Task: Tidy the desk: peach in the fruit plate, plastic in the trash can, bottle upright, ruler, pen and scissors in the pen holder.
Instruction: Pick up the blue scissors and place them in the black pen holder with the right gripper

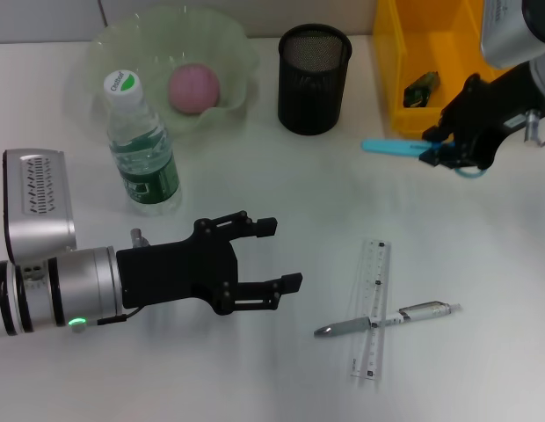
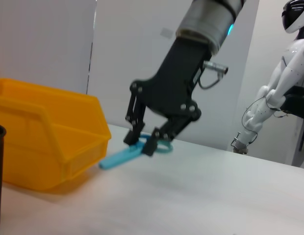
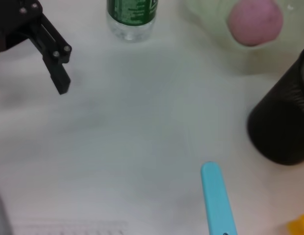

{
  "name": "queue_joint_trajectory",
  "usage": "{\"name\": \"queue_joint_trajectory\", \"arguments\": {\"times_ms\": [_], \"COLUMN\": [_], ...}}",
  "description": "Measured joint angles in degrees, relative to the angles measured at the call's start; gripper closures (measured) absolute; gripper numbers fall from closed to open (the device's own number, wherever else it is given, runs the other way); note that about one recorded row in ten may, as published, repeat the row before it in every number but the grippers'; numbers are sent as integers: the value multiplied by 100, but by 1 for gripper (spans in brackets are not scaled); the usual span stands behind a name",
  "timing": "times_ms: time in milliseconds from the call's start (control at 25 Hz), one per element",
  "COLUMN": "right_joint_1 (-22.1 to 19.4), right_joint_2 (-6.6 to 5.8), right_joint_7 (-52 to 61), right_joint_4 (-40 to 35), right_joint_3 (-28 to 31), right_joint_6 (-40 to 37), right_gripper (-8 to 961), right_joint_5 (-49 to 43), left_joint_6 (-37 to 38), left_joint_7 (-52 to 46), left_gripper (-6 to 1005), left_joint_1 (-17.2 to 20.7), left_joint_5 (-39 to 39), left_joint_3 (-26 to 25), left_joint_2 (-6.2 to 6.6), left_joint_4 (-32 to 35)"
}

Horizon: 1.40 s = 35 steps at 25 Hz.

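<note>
The right gripper is pinching the handle end of the one pair of blue scissors, held above the desk just beside the yellow bin, closed tip pointing toward the pen holder. One ruler with one pen crossing it. The left gripper hovers spread wide near the upright bottle. One peach sits in the plate.

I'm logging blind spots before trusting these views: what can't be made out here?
- Scissors handles: head view, covered by the right gripper.
- Dark item in the yellow bin: head view, too small to identify.
- Pen holder contents: head view, dark mesh interior unreadable.
- Ruler and pen: absent from the left wrist view.
- Left gripper: right wrist view cuts it at the edge.
</note>
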Motion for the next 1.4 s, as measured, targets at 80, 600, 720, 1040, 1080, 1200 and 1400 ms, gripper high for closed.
{"name": "queue_joint_trajectory", "arguments": {"times_ms": [80,600,720,1040,1080,1200,1400], "right_joint_1": [-78,-543,-743,-1278,-1278,-1352,-1484], "right_joint_2": [19,72,79,100,100,101,101], "right_joint_7": [-22,-695,-969,-1904,-1904,-2107,-2592], "right_joint_4": [-372,-1982,-2084,-2287,-2287,-2368,-2327], "right_joint_3": [-190,-1145,-1496,-2400,-2400,-2548,-2722], "right_joint_6": [-1,531,1068,2391,2391,2605,3156], "right_gripper": [721,721,721,722,722,722,722], "right_joint_5": [-151,-784,-1020,-1499,-1499,-1597,-1666], "left_joint_6": [-14,-22,-25,-28,-28,-31,-31], "left_joint_7": [1,124,199,312,312,372,459], "left_gripper": [151,151,151,151,151,151,151], "left_joint_1": [-5,17,43,73,73,84,95], "left_joint_5": [0,-89,-159,-257,-257,-324,-433], "left_joint_3": [1,-46,-46,-45,-45,-46,-46], "left_joint_2": [0,-17,-18,-26,-26,-27,-27], "left_joint_4": [4,-36,-46,-68,-68,-95,-134]}}
